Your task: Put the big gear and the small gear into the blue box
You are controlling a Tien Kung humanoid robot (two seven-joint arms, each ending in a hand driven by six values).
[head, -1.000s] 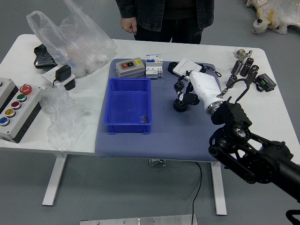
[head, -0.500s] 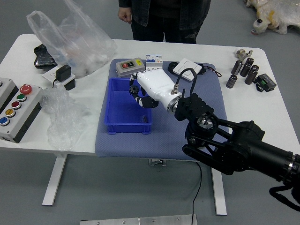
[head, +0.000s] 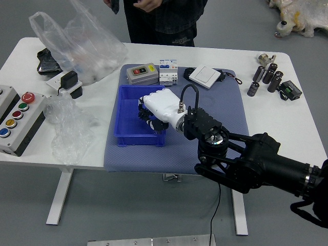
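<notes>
Right hand (head: 161,108) is over the box (head: 134,140) — presumably so any release lands inside; whether it pinches anything, I cannot tell.

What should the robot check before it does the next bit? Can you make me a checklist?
1. Blue box sits flat, open side up: ok.
2. Right hand is over the box: ok.
3. Big gear is in the box: cannot tell, the hand blocks the view.
4. Small gear is in the box: cannot tell, for the same reason.
5. Person's hands are away from the box: ok.
6. Left arm is out of the way: ok, it isn't in view.
</notes>
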